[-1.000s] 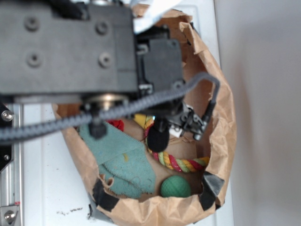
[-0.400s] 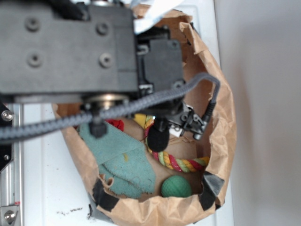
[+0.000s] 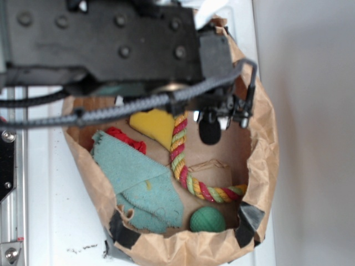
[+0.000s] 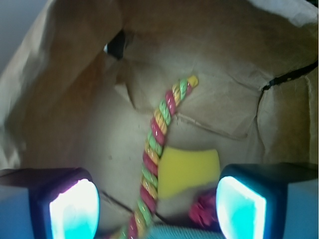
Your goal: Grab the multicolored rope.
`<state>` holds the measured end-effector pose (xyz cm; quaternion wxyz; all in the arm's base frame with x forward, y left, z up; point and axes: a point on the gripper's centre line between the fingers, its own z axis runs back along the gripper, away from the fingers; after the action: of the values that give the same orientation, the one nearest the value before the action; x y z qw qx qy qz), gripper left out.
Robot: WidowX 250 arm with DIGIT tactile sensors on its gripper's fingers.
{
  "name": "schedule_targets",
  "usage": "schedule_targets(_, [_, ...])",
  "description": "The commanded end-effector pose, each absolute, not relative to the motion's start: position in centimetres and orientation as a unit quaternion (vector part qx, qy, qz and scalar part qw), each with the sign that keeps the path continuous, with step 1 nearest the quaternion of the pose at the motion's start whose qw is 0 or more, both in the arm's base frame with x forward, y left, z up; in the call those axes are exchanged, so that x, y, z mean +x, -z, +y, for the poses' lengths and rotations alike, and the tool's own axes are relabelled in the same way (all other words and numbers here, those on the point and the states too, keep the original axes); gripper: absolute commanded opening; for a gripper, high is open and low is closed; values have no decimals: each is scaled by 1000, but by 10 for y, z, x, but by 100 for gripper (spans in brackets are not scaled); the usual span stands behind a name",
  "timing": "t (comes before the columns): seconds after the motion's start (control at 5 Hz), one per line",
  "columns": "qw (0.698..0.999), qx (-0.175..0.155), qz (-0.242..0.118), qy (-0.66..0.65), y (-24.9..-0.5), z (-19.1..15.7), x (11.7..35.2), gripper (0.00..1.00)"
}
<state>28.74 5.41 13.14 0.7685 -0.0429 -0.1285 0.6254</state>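
White tabletop (image 3: 61,221) under and left of the claw, plain pale grey wall (image 3: 310,138) to its right, metal rail (image 3: 10,183) far left (bolted), dark specks near the front edge, soft even light

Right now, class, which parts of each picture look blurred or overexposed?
Exterior view: the arm fills the top, dark and out of focus; the multicolored rope is fairly sharp. Wrist view: the pincer pads glow blown-out cyan, and the bag is soft.

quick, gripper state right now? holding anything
Gripper: open, holding nothing; the multicolored rope lies below the jaws, ungrasped.
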Motion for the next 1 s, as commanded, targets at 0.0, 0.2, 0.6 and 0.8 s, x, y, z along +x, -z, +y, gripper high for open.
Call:
schedule_targets(0.0, [739,-37,-139,-658,-123,87,275,100])
schedule_targets(0.2, [732,-44,-128,-668,-111,99,285,100])
schedule_targets(0.6, [733,-42,-129,-667,-93,101,300,100])
schedule_targets(0.8, [757,-35,-126,-640,-79,95,296,100])
